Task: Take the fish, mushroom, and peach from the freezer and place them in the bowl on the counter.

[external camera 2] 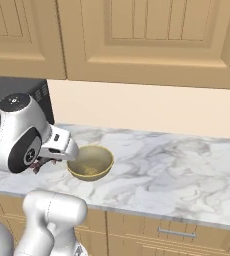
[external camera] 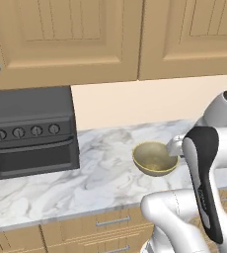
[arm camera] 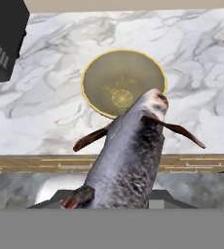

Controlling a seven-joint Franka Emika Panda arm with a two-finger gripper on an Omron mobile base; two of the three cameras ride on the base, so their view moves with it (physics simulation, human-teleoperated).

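Clamped tight on the fish (arm camera: 128,160), the gripper (external camera 2: 39,164) hung over the near edge of the counter (external camera: 86,183), hand reaching forward from a bent arm. Its catch pointed head-first toward the bowl (arm camera: 122,82), which sat on the marble right of the dark oven (external camera: 31,131).

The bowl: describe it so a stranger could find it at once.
On the marble counter under the wooden wall cabinets, look right of the dark oven. The bowl sits there, shallow, round and olive-yellow, the one dish on the worktop.
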